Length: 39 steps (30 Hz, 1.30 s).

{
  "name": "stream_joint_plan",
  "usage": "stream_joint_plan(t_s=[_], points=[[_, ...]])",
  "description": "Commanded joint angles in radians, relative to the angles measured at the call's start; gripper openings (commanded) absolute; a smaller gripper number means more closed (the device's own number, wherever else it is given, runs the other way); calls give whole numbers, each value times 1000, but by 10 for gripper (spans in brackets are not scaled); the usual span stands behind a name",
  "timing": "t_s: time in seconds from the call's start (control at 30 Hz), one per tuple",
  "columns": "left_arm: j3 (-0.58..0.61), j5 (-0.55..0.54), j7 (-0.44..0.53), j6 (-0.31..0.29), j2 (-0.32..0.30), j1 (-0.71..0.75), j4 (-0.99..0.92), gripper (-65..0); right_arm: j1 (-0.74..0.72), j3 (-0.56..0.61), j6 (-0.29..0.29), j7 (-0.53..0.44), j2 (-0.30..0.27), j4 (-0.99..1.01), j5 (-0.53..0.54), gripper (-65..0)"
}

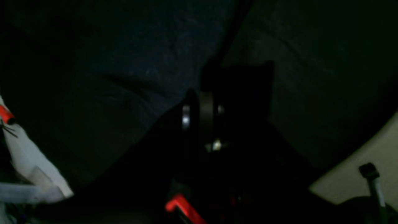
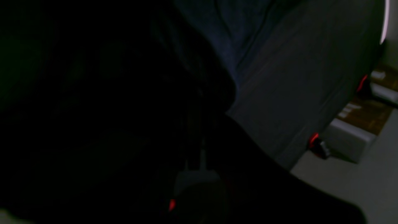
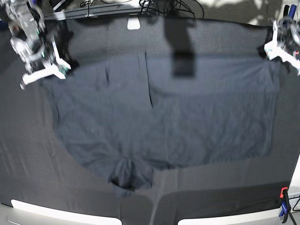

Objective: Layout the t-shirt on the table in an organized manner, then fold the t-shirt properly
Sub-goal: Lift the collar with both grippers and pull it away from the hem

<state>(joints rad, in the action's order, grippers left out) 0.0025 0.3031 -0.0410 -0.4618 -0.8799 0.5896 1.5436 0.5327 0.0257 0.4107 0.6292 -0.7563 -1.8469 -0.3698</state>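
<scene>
The t-shirt (image 3: 164, 117) lies spread across the middle of the table (image 3: 28, 154), its far edge stretched between the two arms, likely so the cloth can be pulled taut and laid flat before folding. The right gripper (image 3: 61, 70), at ten o'clock in the base view, and the left gripper (image 3: 274, 47), at two o'clock, are both closed at the shirt's far corners; whether cloth is actually pinched is too dark to tell. No containers are in sight.
</scene>
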Motion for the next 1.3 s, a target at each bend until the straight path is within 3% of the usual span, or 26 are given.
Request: stream_joint_plan(t_s=[0.0,0.1,0.3,0.6,0.7,0.73,0.87,1.0,1.07,1.2,1.27], points=[[-9,18,-38,2,-36,26,2,-650,24,-35,-8,34,-25,-31,-37,-650],[-9,18,-41,2,-61,80,2,-650,117,-83,29,34,-25,-90,-37,-650],[-9,21,-43,2,-91,192,27,-650,259,-129,34,35,-25,-150,-37,-650],[-9,21,-69,1,-90,224,42,-650,301,-135,37,57,-25,-152,-11,-650],[-9,21,-109,1,-91,224,42,-650,301,-135,108,84,-25,-152,-4,-650],[-9,21,-125,1,-91,224,42,-643,300,-135,134,95,-25,-152,19,-622],[-9,21,-197,-4,-91,225,63,-483,298,-136,162,102,-25,-159,121,-490],[-9,6,-303,-101,-102,225,122,-468,298,-137,171,224,-26,-209,209,-488],[-9,-49,-371,-146,-126,225,157,-468,299,-144,222,285,-25,-246,235,-489],[-9,-179,-509,-202,-213,225,217,-468,299,-199,285,327,-25,-324,356,-489],[-9,-230,-520,-201,-269,225,234,-468,299,-254,287,320,-25,-360,431,-489]])
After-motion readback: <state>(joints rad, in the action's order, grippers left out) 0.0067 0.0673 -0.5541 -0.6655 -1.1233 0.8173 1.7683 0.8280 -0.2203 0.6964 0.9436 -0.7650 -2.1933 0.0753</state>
